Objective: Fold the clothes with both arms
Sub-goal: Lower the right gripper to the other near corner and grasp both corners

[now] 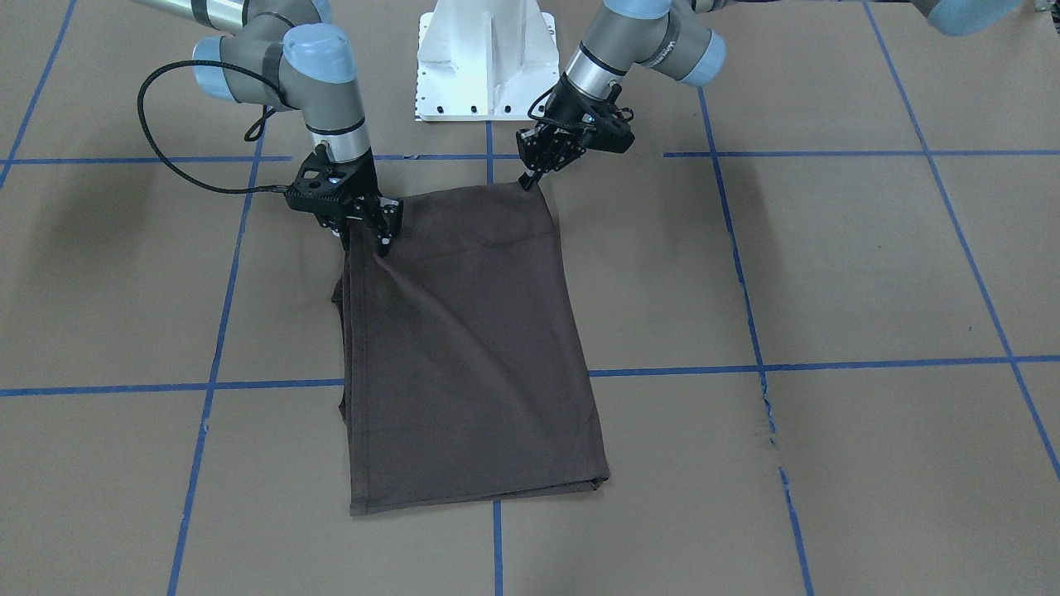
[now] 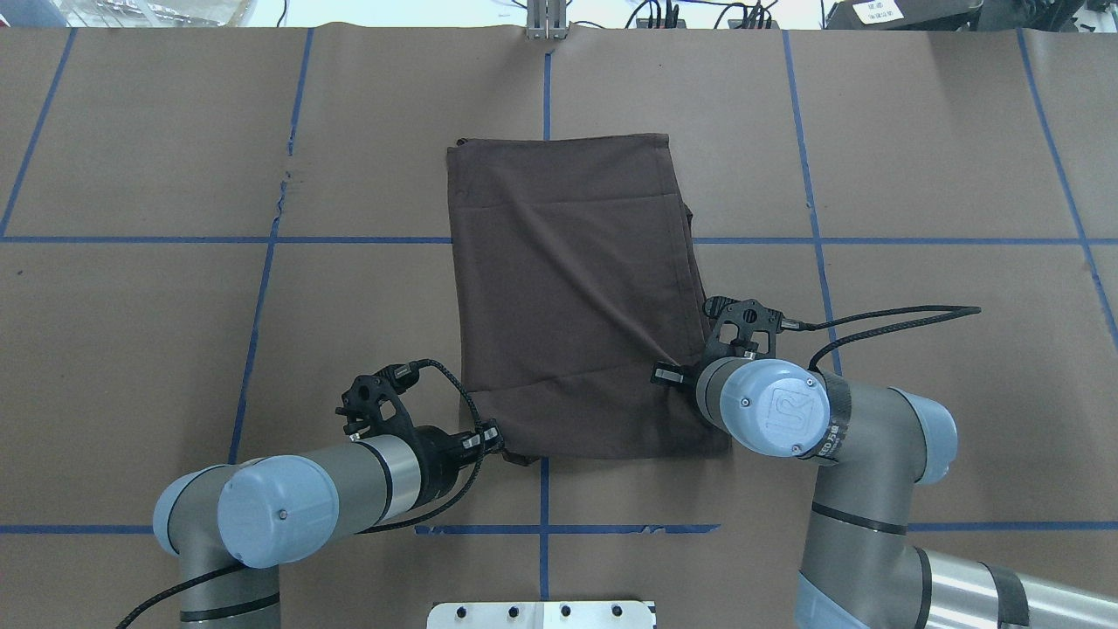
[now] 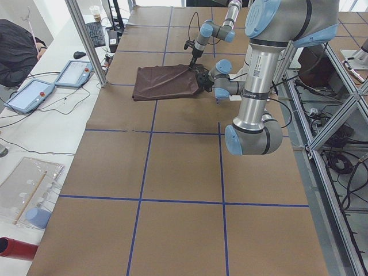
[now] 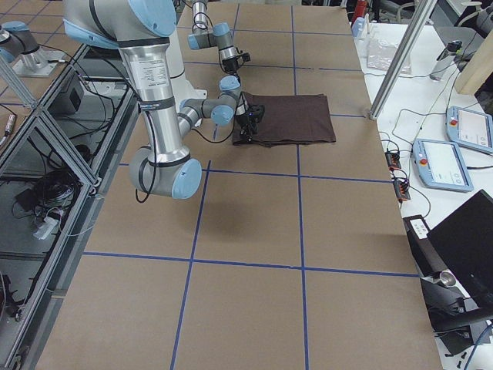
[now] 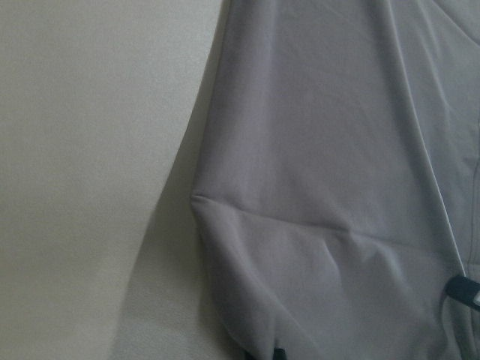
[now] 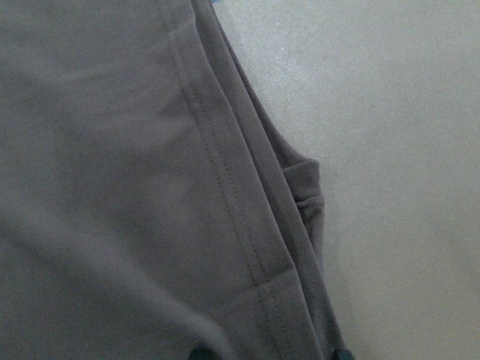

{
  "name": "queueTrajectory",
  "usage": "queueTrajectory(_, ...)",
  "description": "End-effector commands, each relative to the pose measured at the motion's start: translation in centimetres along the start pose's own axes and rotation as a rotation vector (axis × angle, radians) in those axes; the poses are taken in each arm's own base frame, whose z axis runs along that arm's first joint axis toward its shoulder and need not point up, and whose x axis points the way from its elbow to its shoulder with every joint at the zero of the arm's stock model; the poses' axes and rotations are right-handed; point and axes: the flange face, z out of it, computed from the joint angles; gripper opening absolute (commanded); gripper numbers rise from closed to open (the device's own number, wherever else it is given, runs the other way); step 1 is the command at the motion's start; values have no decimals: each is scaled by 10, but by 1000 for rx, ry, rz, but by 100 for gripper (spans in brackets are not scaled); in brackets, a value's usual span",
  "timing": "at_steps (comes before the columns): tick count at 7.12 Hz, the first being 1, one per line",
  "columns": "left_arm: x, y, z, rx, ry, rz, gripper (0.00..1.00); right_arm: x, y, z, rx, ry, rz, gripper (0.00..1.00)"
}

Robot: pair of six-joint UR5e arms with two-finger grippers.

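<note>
1. In the front view, both claws are seen at the short edge of the T-shirt [image 1: 472, 348] nearest the robot. The left claw [image 1: 528, 179] is pinched shut on one corner of that edge. The right claw [image 1: 384, 232] is part open at the other corner.
2. In the overhead view, the right claw is seen beside the blue cap [image 2: 773, 409] of its own arm. The left claw is also seen there, at its corner.
3. In the right wrist view, a stitched hem [image 6: 225, 187] and stacked layers are shown along the cloth's side. These can also be made out in the front view.
4. In the left wrist view, only smooth cloth with one soft bent corner is shown.
5. In the left side view alone, a person [image 3: 17, 52] in dark clothes is seen beyond the far side of the bench [image 1: 828, 265].
6. The T-shirt is folded into a long shape and laid on the middle of the bench, in front of the white base [image 1: 487, 62].
7. Its long side is pointed from the robot's side to the far side, a little slanted. A blue tape line [image 1: 679, 370] is crossed by it.
</note>
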Motion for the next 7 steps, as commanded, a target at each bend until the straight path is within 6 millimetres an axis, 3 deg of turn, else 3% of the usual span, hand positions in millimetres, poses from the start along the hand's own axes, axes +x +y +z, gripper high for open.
queueTrajectory(1,0,0,0,0,-1,0,0,2,-1,0,7,2,0,63)
queueTrajectory(5,1,-1,-1,1,3,1,0,2,0,1,9,3,-1,37)
queueTrajectory(6,1,0,0,-1,2,1,0,3,0,2,10,5,0,35)
queueTrajectory(7,1,-1,0,1,1,1,0,1,0,0,10,2,-1,6)
